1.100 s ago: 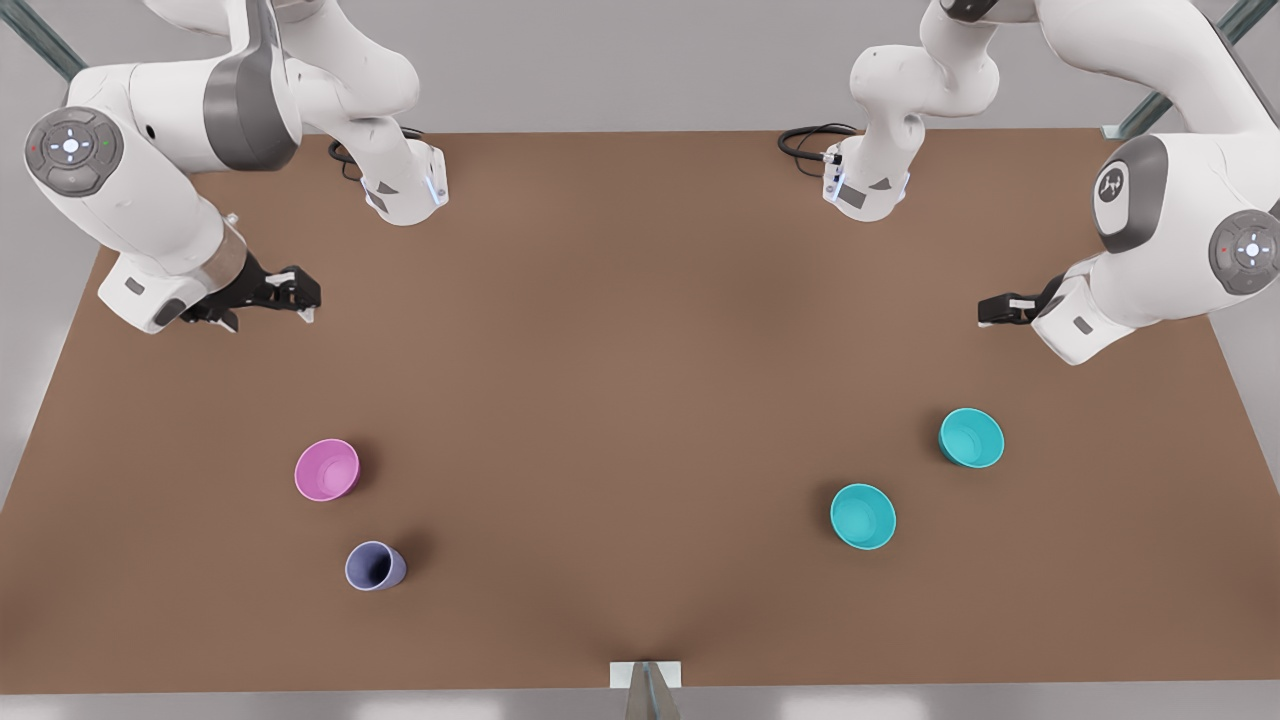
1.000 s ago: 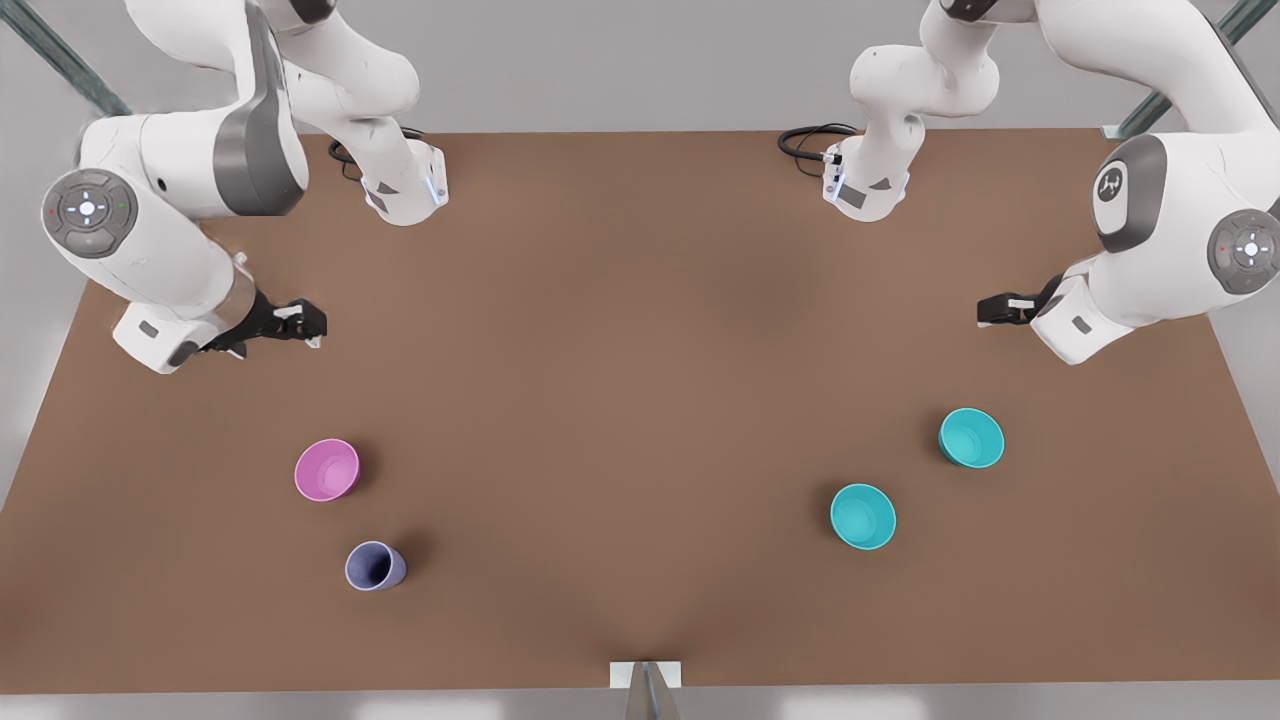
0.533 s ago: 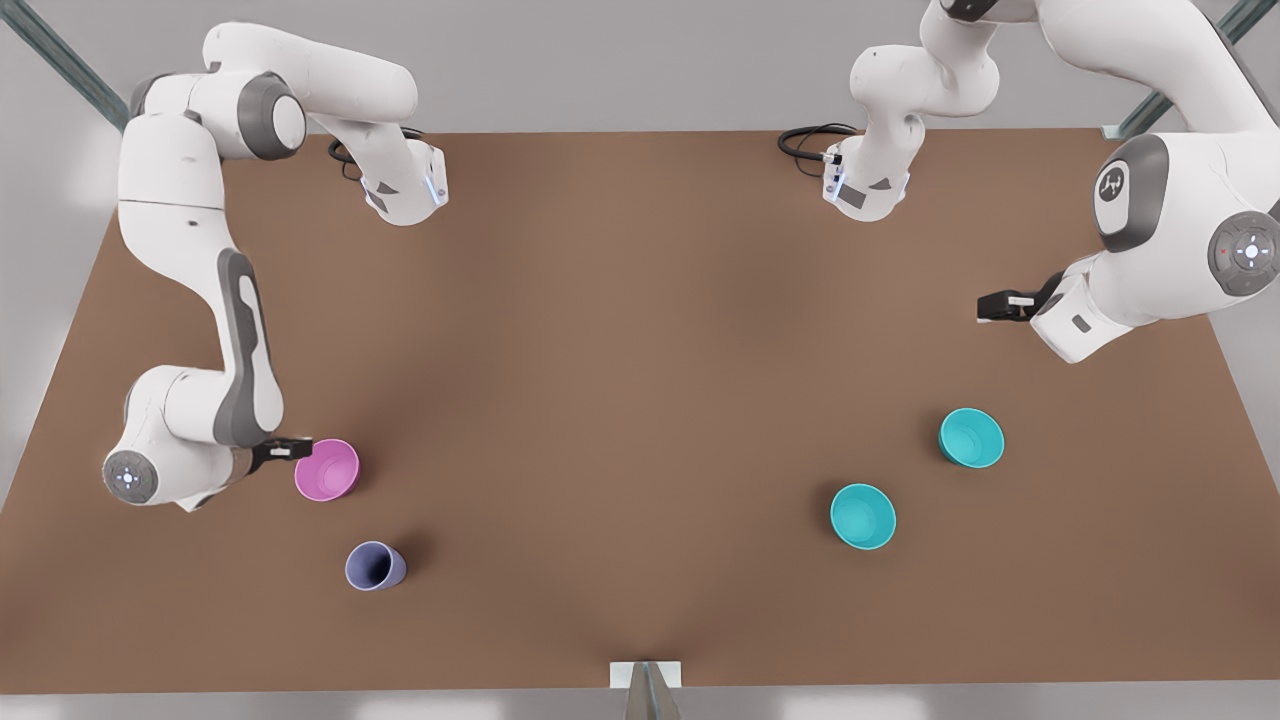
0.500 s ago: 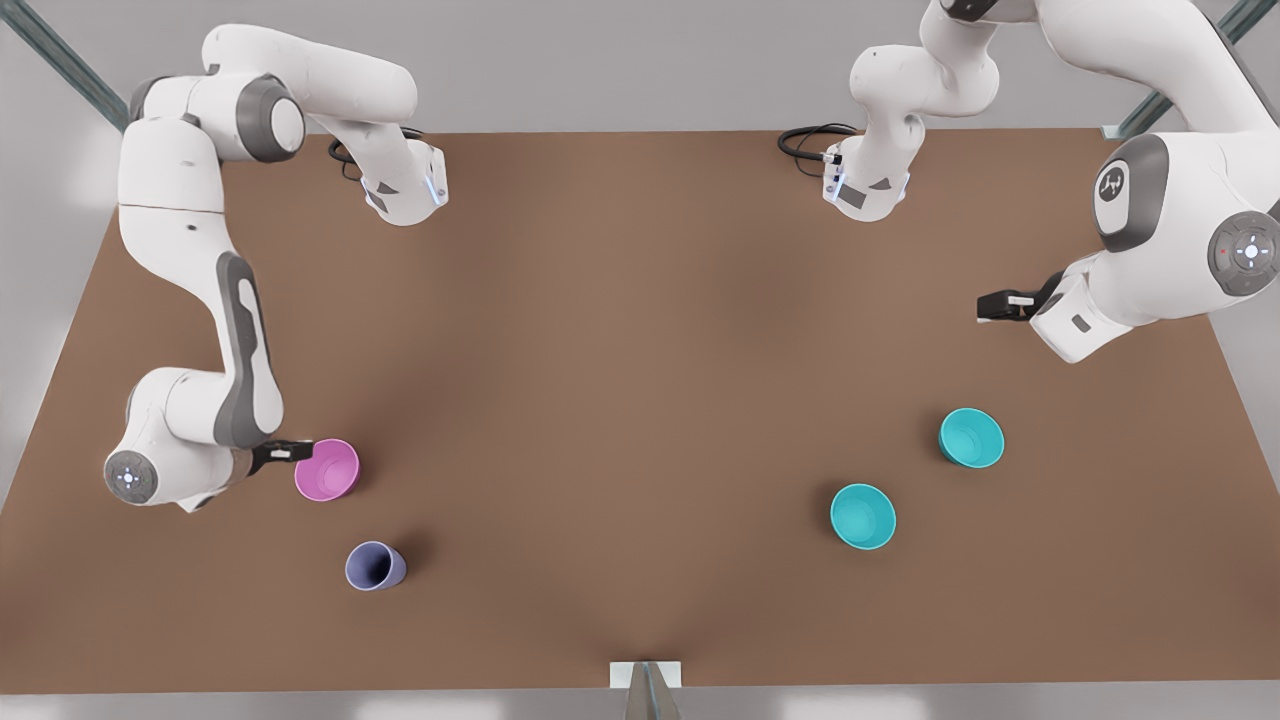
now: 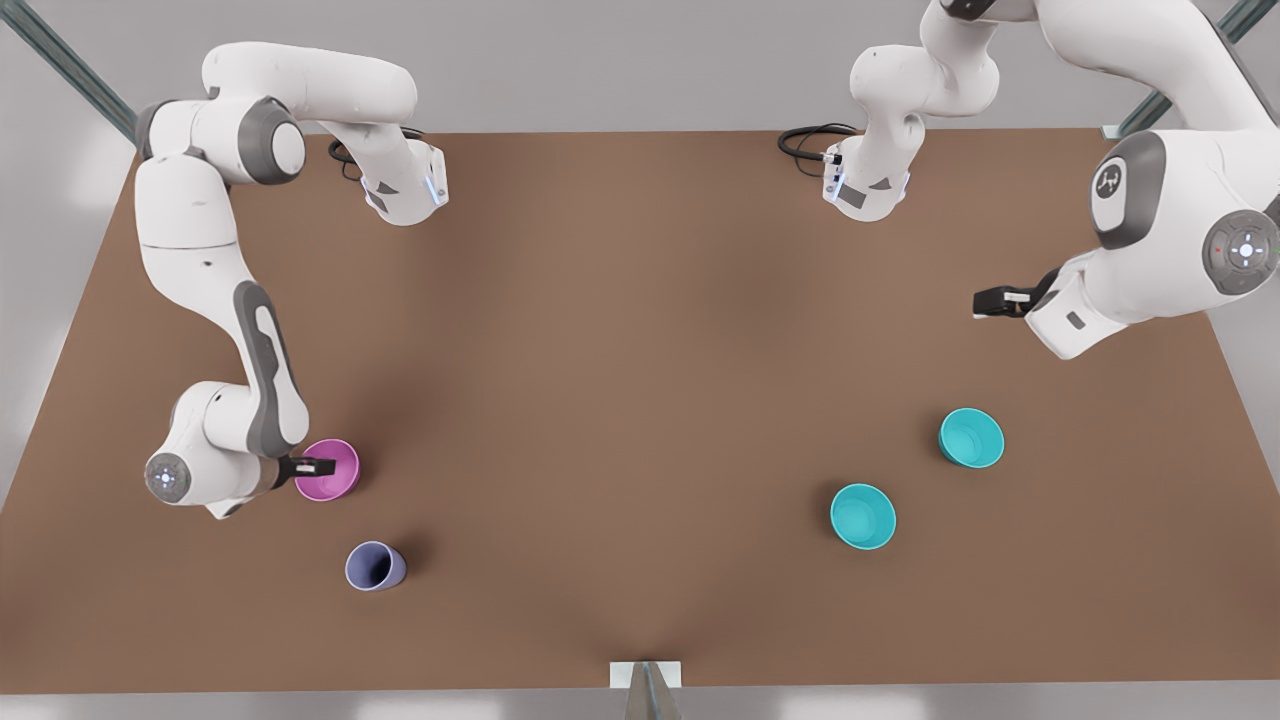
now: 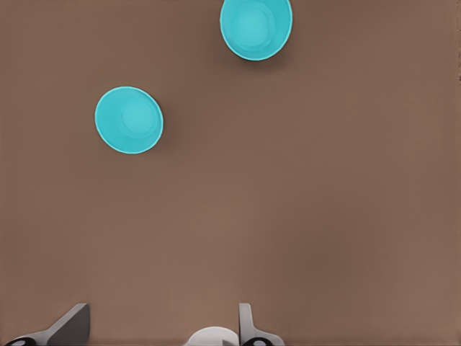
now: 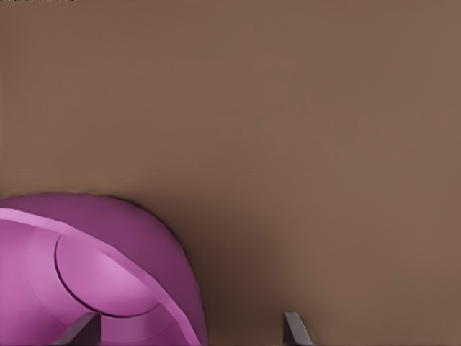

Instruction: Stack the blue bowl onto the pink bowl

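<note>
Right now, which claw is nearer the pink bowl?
The right claw. It sits at the pink bowl, reaching over its rim on the front view's left, fingers open. The left claw hangs far across the table, beyond the two teal bowls.

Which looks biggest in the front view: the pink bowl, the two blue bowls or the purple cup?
1. pink bowl and both blue bowls: look alike.
2. purple cup: smallest.
</note>
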Action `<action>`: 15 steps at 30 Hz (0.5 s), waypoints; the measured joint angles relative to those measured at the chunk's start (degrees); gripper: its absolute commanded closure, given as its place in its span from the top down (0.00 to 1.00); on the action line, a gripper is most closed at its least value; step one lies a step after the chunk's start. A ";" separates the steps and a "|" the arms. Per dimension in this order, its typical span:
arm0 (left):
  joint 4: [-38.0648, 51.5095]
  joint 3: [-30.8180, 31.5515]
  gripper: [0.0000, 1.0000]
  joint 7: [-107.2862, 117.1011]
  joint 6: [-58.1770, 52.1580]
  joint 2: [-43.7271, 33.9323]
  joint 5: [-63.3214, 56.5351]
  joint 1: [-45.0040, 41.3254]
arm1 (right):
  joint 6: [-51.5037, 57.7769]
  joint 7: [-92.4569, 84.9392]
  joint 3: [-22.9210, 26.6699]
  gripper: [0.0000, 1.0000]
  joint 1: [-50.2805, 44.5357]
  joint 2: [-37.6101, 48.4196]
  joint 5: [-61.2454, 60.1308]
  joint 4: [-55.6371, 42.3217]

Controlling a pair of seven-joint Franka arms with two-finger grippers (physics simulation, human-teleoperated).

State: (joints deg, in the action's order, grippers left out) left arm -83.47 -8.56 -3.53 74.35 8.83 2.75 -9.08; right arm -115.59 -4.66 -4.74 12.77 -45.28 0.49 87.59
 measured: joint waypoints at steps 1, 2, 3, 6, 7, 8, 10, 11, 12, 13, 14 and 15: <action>0.00 0.07 1.00 0.00 -0.02 -0.03 0.00 -0.06 | -0.17 -0.03 0.00 0.54 0.03 -0.03 -0.16 -0.03; 0.02 0.11 1.00 -0.01 -0.12 -0.05 0.00 -0.08 | -0.26 -0.07 -0.01 0.38 0.04 -0.04 -0.31 -0.07; 0.03 0.20 1.00 -0.01 -0.23 -0.06 0.00 -0.02 | -0.30 -0.18 -0.04 0.28 0.00 -0.01 -0.51 -0.06; 0.04 0.38 1.00 -0.02 -0.50 -0.07 0.00 0.00 | -0.35 -0.79 -0.08 0.21 0.03 0.03 -1.33 -0.10; 0.04 0.39 1.00 -0.02 -0.57 -0.07 0.01 -0.01 | -0.39 -0.89 -0.09 0.21 0.04 0.07 -1.25 -0.11; 0.04 0.40 1.00 -0.02 -0.63 -0.07 0.03 0.00 | -0.41 -0.98 -0.09 0.21 0.05 0.24 -1.15 -0.14; 0.04 0.35 1.00 -0.02 -0.71 -0.07 0.27 0.10 | 0.18 -1.13 -0.25 0.21 0.06 0.72 -0.95 -0.87; 0.04 0.33 1.00 -0.03 -0.74 -0.02 0.38 0.21 | 0.89 -1.19 -0.45 0.21 -0.04 1.63 -0.85 -1.02; 0.04 0.28 1.00 -0.03 -0.76 0.00 0.47 0.31 | 1.68 -1.19 -1.14 0.21 -0.28 3.42 -0.81 -0.24; 0.04 0.22 1.00 -0.03 -0.77 0.01 0.53 0.42 | 2.35 -1.13 -1.92 0.21 -1.02 6.20 -0.83 1.95; 0.04 0.18 1.00 -0.03 -0.78 0.03 0.60 0.55 | 2.84 -0.94 -2.94 0.21 -1.79 8.99 -0.95 4.57; 0.04 0.16 1.00 -0.03 -0.79 0.13 0.67 0.66 | 3.20 -0.49 -4.34 0.21 -2.97 11.56 -1.40 7.32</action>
State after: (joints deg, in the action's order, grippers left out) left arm -83.43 -8.40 -3.56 73.56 8.96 3.41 -8.42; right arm -112.40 -5.15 -9.08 9.81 -33.72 -0.92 94.92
